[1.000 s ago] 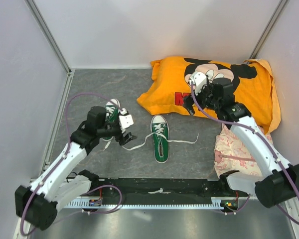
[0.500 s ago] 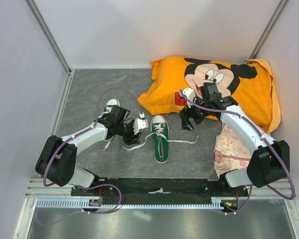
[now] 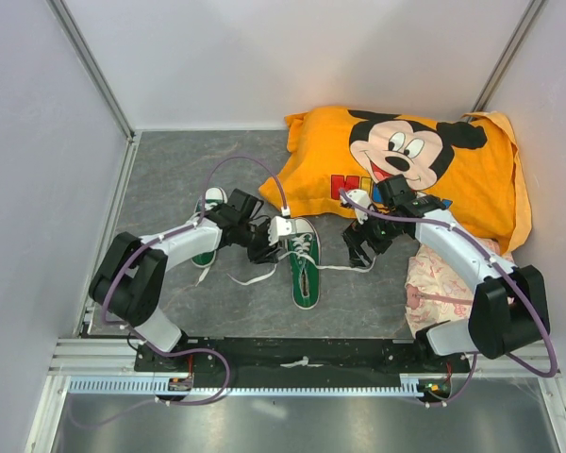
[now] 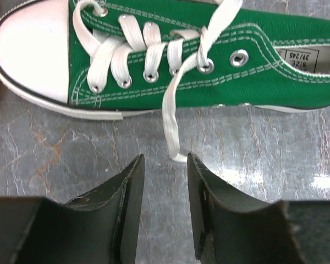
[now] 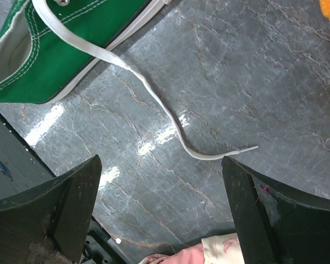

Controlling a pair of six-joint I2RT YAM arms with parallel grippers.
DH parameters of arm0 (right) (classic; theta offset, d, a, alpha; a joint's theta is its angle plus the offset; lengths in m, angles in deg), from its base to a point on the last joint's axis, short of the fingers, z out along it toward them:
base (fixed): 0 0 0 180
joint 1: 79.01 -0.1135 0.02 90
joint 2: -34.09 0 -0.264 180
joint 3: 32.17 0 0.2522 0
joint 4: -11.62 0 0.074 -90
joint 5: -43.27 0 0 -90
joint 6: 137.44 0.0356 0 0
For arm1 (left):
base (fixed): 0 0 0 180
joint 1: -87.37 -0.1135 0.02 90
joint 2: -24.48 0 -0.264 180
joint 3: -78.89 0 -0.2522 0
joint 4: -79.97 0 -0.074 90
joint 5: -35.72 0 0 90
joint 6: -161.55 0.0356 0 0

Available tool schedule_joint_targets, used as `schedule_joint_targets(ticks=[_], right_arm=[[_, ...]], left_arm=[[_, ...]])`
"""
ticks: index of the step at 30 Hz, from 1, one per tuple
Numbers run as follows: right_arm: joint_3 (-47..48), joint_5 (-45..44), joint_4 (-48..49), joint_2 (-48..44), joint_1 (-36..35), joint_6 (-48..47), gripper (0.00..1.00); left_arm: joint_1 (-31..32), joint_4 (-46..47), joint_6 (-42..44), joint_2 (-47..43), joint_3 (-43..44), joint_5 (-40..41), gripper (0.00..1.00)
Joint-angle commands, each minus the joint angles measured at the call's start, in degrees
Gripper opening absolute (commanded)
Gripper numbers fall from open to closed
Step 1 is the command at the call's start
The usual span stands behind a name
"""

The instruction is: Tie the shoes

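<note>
The middle shoe (image 3: 303,264) lies on the grey table (image 3: 170,170) with its laces (image 4: 173,118) loose and no knot begun. The second shoe (image 3: 211,197) sits partly under the left arm. The left gripper (image 4: 165,165) hovers at one lace end with its jaws narrowly parted. The right gripper (image 5: 162,165) is spread wide above the other end. Both are empty, so all the tying remains.

The left arm (image 3: 181,243) hides most of the far-left sneaker (image 3: 212,197), only its toe and heel showing.

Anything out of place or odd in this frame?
Nothing damaged. On the middle shoe the laces lie untied, one end trailing to each side. The other shoe sits apart, partly hidden under the left arm. An orange cloth and a pink cloth lie nearby.
</note>
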Motion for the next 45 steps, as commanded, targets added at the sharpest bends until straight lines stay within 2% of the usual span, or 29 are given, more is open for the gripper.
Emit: schedule_joint_targets(ticks=[1, 9, 14, 23, 25, 26, 27, 30, 32, 38, 45], right_arm=[[0.14, -0.87, 1.02, -0.69, 0.11, -0.81, 0.98], [1.81, -1.13, 0.85, 1.60, 0.20, -1.87, 0.98], [1.90, -1.04, 0.85, 2.48, 0.11, -2.31, 0.97], [1.46, -1.39, 0.41, 3.01, 0.11, -3.10, 0.97], [1.46, -1.66, 0.23, 2.92, 0.11, -3.27, 0.96], [1.46, -1.74, 0.06, 2.83, 0.20, -3.36, 0.96], [1.37, -1.75, 0.06, 2.83, 0.11, -3.36, 0.96], [0.93, -2.36, -0.29, 3.00, 0.20, -3.71, 0.95], [0.23, -3.32, -0.29, 3.09, 0.11, -3.98, 0.94], [-1.18, -5.70, -0.56, 3.44, 0.11, -4.33, 0.93], [-1.88, -5.79, -0.56, 3.97, 0.11, -4.59, 0.90]], left_arm=[[0.90, -2.38, 3.49, 1.46, 3.07, -1.32, 0.43], [1.42, -4.50, 2.88, 2.25, 2.37, -1.50, 0.42], [1.86, -4.50, 3.06, 3.04, 2.28, -0.80, 0.36], [1.77, -4.59, 4.20, 4.63, 3.77, 0.08, 0.37], [1.77, -4.85, 4.64, 5.24, 4.39, 0.35, 0.34], [1.77, -5.03, 4.99, 5.33, 4.65, 0.17, 0.29], [1.77, -5.38, 5.77, 5.42, 4.92, 0.08, 0.21], [1.60, -6.26, 6.13, 4.63, 5.27, -0.88, 0.07], [1.42, -7.05, 6.05, 2.62, 5.36, -2.72, 0.01], [1.16, -6.53, 3.06, -4.94, 3.96, -7.56, 0.02], [1.16, 3.66, -8.26, -9.70, 1.14, -8.79, 0.02]])
